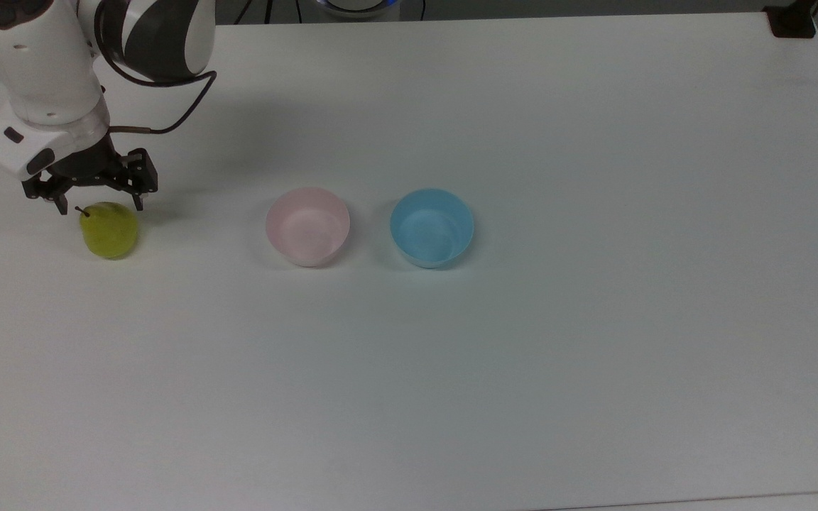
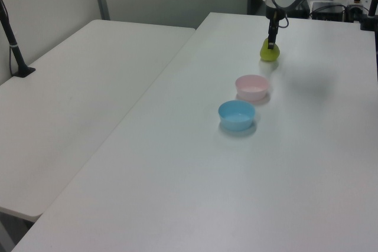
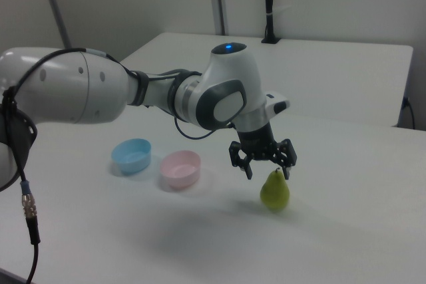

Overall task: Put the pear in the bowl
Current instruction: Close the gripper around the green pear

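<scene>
While the broad white surface (image 1: 522,369) spreads across the whole top view, a second white table (image 2: 77,92) stands alongside it at the left view's left, with a narrow gap between the two. Next in bulk is the white Panda arm (image 3: 120,94), which reaches in from the right view's left and bends down toward the pear; a dark cable (image 1: 175,106) loops from its wrist. Its black end effector (image 1: 100,207) hangs with both fingers spread apart, released and gripping nothing, the fingertips sitting to either side of the top of the pear (image 1: 109,230). In the right view the end effector (image 3: 267,172) is level with the fruit's neck, one finger at each side, and whether either finger touches the skin cannot be told.

Two small bowls sit in a row near the middle of the surface. In the top view the pale pink bowl (image 1: 307,226) is nearer the pear, and the light blue bowl (image 1: 432,228) stands just beside it on the top view's right, the two apart. Both are bare inside.

The pear stands upright on the surface, well apart from the pink bowl on the top view's left, yellow-green and glossy, its short dark stem (image 1: 82,211) pointing up between the fingers
</scene>
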